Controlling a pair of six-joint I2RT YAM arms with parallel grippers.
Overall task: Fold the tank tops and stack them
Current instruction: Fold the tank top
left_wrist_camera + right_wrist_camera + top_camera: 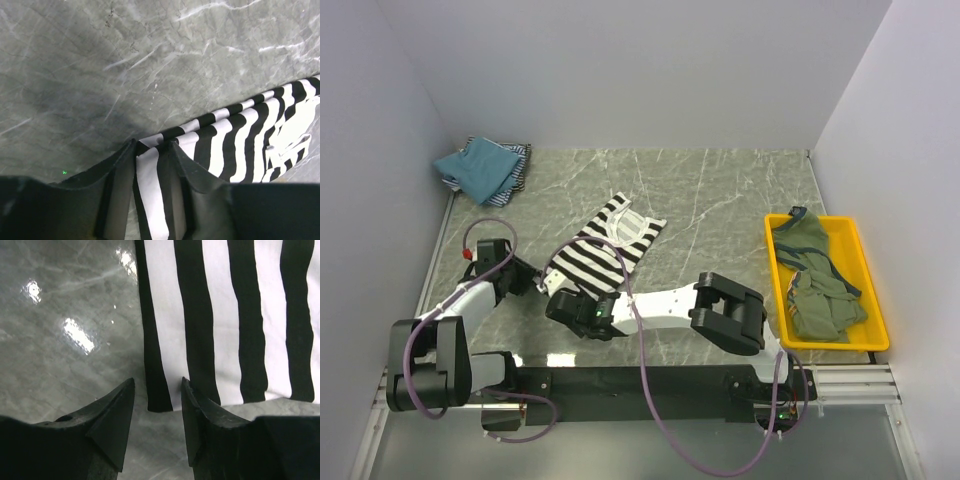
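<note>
The black-and-white striped tank top [605, 245] lies flat mid-table. My left gripper [536, 278] is at its near-left corner. In the left wrist view the fingers [120, 170] stand a little apart astride the striped edge [150, 185], with bare table showing beside the cloth. My right gripper [572, 302] is open and empty. Its tips [125, 400] sit astride the striped top's corner [165, 390]. The teal-blue top [478, 168] lies on the fine-striped top [521, 160] at the back left. The olive-green top [815, 285] lies in the yellow tray [855, 240].
White walls close the table at the back and both sides. The yellow tray stands at the right edge. Grey marble table [720, 190] shows between the striped top and the tray. Purple cables loop over both arms.
</note>
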